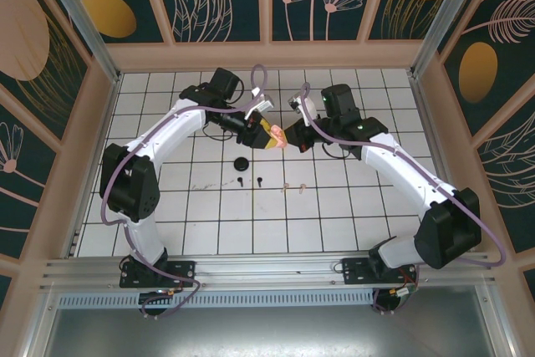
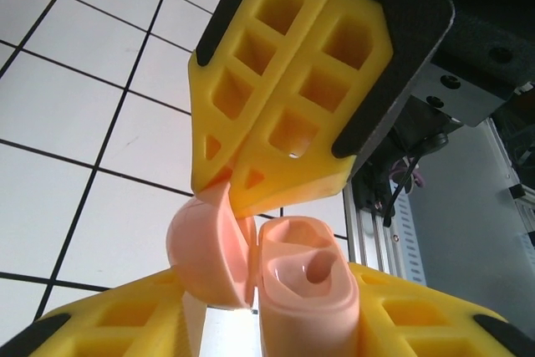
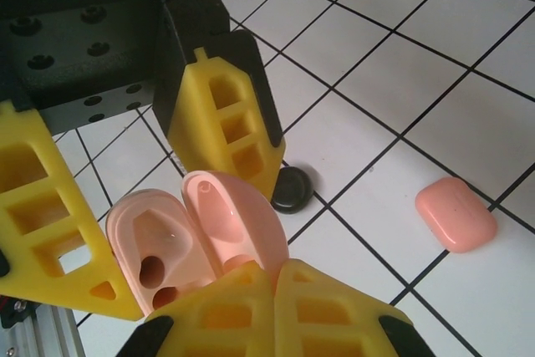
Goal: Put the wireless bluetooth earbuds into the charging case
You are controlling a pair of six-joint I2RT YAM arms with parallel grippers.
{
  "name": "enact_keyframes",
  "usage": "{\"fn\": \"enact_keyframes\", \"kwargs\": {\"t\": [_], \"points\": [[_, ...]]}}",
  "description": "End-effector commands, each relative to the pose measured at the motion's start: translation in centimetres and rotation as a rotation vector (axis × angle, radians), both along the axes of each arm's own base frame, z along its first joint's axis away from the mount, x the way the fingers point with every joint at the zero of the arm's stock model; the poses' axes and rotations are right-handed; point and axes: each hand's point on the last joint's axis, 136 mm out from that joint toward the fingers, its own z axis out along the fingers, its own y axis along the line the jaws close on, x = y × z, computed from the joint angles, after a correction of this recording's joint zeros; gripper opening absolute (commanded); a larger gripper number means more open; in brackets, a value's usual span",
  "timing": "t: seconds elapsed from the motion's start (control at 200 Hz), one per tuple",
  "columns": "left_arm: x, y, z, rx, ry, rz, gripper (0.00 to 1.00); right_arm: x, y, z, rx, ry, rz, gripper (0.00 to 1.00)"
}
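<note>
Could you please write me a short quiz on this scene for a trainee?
1. True or false: the pink earbuds already sit inside the open pink case.
2. Which arm pinches the case's lid? A) left B) right
3. Fill in: the second pink case lies ____ on the table.
Key: 1 false, they lie on the table; 2 B, the right gripper, while the left gripper holds the body; 3 closed.

The open case (image 1: pixel 277 136) is held above the middle of the surface (image 1: pixel 167 223), flanked by the left pincer (image 1: pixel 269 133) on its left and the right pincer (image 1: pixel 287 135) on its right. Nearer, a disc (image 1: pixel 242 164) is set on the surface; before it one pair of earbuds (image 1: pixel 259 180) is laid, a second pair (image 1: pixel 287 187) to the right
</note>
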Motion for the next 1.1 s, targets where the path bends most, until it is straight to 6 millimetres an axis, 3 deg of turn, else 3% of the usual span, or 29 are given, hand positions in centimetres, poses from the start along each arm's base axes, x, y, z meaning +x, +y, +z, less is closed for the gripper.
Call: {"fn": "enact_keyframes", "kwargs": {"t": [0.0, 0.16, 0.43, 0.576, 0.651, 0.741, 0.886, 1.051, 1.091], "points": [[-1.0, -0.6, 2.1, -0.086, -0.017, -0.061, 0.40, 0.7, 0.1, 0.7, 0.004, -0.032, -0.015, 0.00], [-1.2, -0.7, 2.3, -0.104, -0.013, -0.070, 0.26, 0.8, 0.3, 1.0, 0.021, -0.032, -0.020, 0.00], [-1.2, -0.9, 2.0, -0.133, 0.002, -0.068, 0.13, 0.9, 0.6, 2.6, 0.052, -0.060, -0.027, 0.00], [-0.6, -1.1, 2.5, -0.180, -0.028, -0.029, 0.02, 1.5, -0.3, 3.4, 0.046, -0.079, -0.102, 0.39], [0.3, -1.2, 3.0, -0.217, -0.072, 0.047, 0.00, 1.3, -1.4, 4.1, 0.045, -0.087, -0.157, 0.50], [1.1, -0.2, 5.1, -0.276, -0.158, 0.153, 0.00, 0.4, -3.1, 4.6, 0.051, -0.080, -0.226, 0.58], [2.3, 1.3, 7.4, -0.344, -0.266, 0.329, 0.00, -0.9, -5.7, 3.1, 0.035, 0.013, -0.382, 0.59], [4.2, 3.8, 10.8, -0.435, -0.405, 0.589, 0.00, -2.2, -6.9, -1.3, 0.033, 0.220, -0.543, 0.59], [4.0, 4.5, 10.5, -0.450, -0.422, 0.632, 0.00, -2.2, -7.0, -2.4, 0.034, 0.260, -0.593, 0.58]]}}
